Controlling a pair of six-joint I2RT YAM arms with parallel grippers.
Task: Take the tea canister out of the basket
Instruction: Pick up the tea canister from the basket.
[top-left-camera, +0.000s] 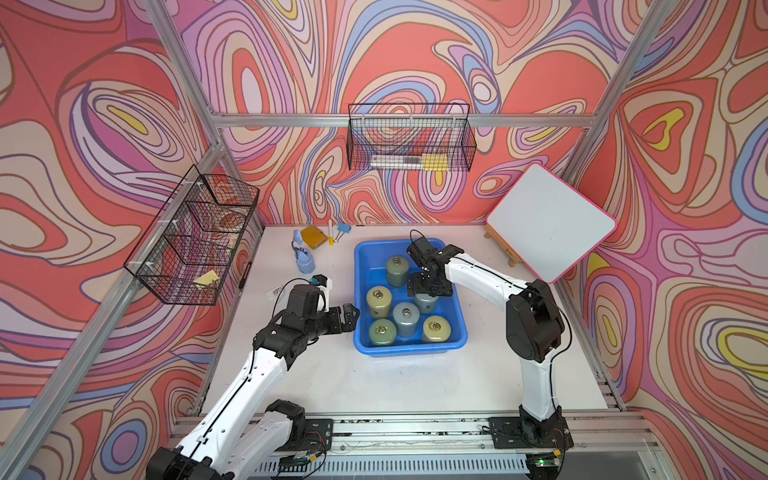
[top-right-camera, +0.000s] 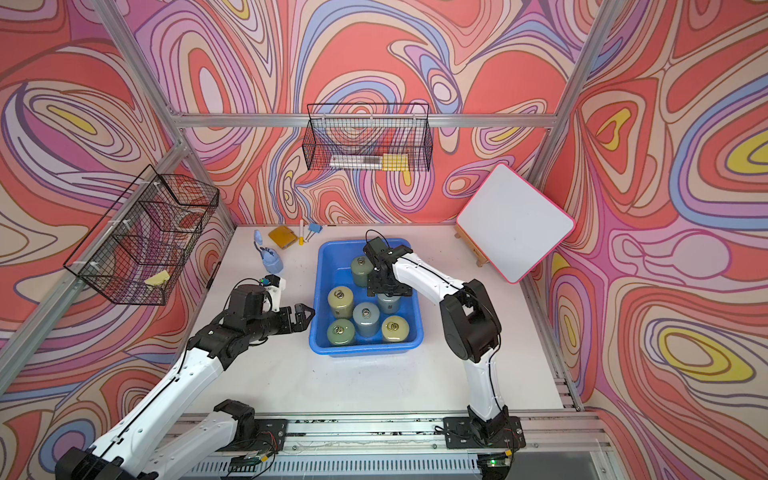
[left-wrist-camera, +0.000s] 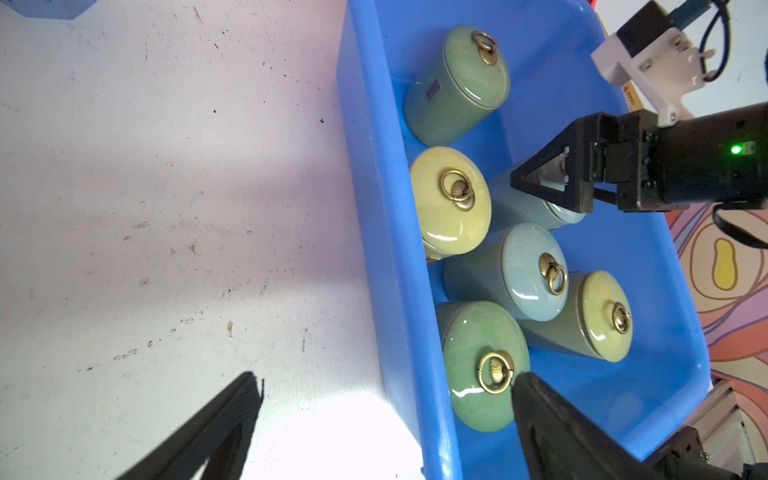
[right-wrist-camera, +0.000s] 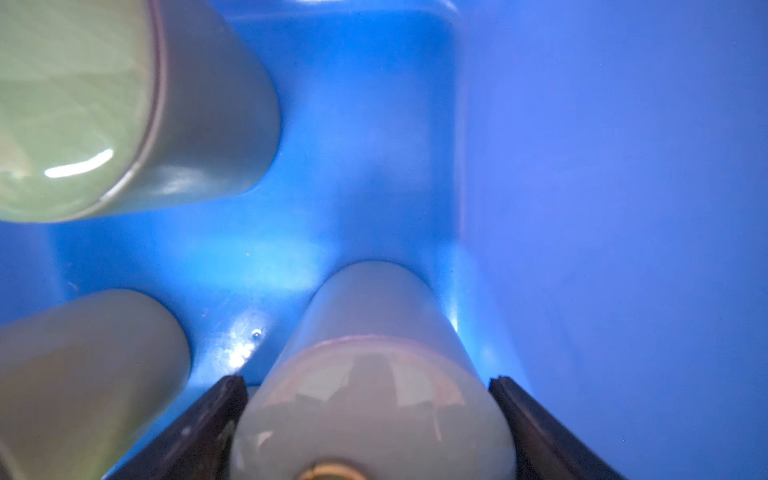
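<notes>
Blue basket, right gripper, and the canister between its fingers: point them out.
blue basket (top-left-camera: 409, 349): in a top view, on its near wall.
right gripper (right-wrist-camera: 365, 384): right wrist view, midway between the fingertips.
tea canister (right-wrist-camera: 370, 307): right wrist view, on its pale side.

Blue plastic basket (top-right-camera: 365, 348), mid-table, holding six upright lidded tea canisters (top-right-camera: 366, 318) in green, yellow and blue-grey. Right gripper (top-right-camera: 389, 293) sits directly over one blue-grey tea canister (top-right-camera: 390, 306) near the right wall, jaws hidden. Left gripper (top-right-camera: 306, 316) is just outside the left wall. Tilted whiteboard (top-right-camera: 515, 222), back right.
</notes>
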